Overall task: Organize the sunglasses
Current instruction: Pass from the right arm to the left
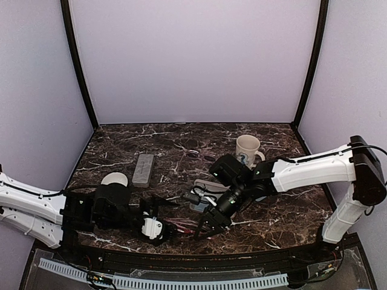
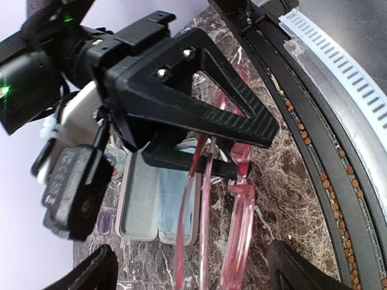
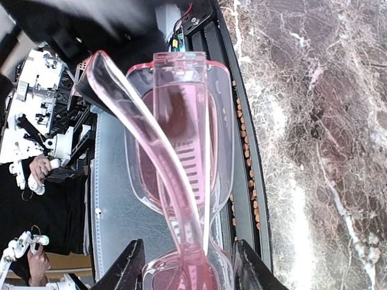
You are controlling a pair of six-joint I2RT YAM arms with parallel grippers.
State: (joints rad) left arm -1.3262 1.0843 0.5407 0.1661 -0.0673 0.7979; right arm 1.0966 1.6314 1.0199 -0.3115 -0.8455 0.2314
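Observation:
The red-pink sunglasses (image 1: 181,229) hang above the table's front edge between my two grippers. My right gripper (image 1: 207,228) is shut on them: in the right wrist view (image 3: 188,269) its fingers clamp the frame (image 3: 181,121) near one lens, with the arms folded. My left gripper (image 1: 162,229) is open. In the left wrist view (image 2: 193,273) its fingertips (image 2: 97,272) stand wide on either side of the pink frame (image 2: 239,223) without touching it. A small dark shape at the back centre (image 1: 195,149) may be the dark pair; I cannot tell.
An open case (image 1: 202,198) with a light blue cloth inside (image 2: 175,199) lies just behind the grippers. A closed grey case (image 1: 144,169) and a white round object (image 1: 114,179) lie at the left. A white mug (image 1: 247,149) stands at the back right.

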